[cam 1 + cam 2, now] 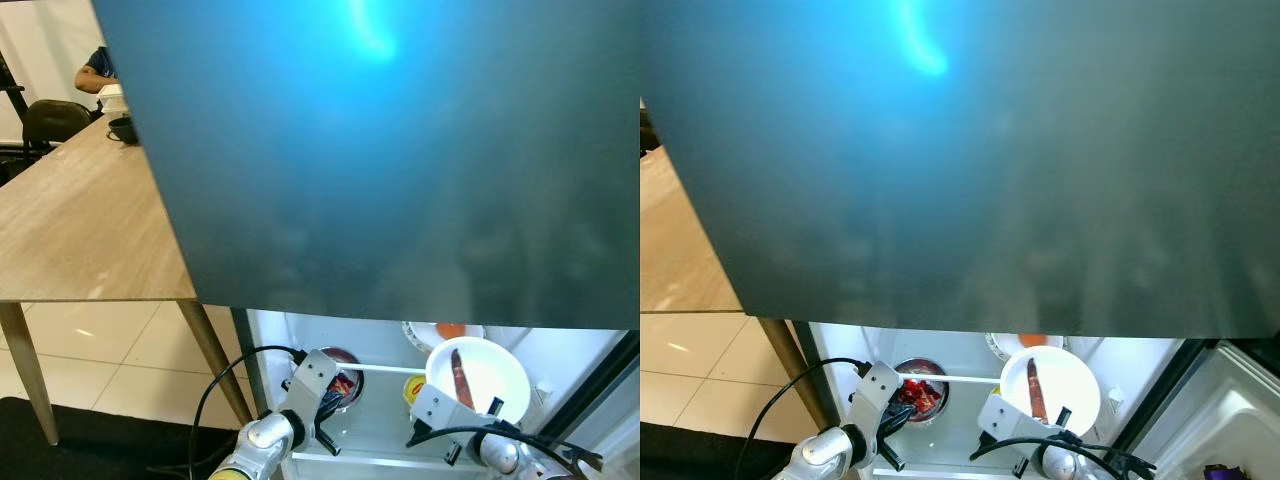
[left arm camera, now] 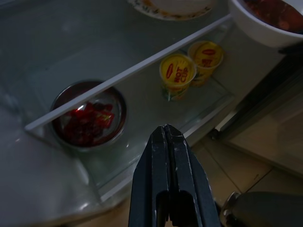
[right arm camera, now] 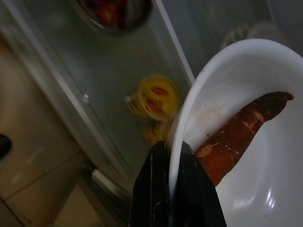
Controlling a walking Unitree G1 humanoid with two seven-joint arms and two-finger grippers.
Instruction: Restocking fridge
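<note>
Right end effector pinched the white bowl by its rim, sweet potato inside, at the open fridge shelf. Bowl judged rigid, slippery, liable to tilt. Left end effector was pressed together, empty.

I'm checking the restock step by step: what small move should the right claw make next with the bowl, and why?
Probably ease the white bowl forward and down onto the glass shelf. The right claw is clamped on its rim with a sweet potato inside, and the bowl hangs above the yellow cups, so aim beside the plate, not over them.
</note>
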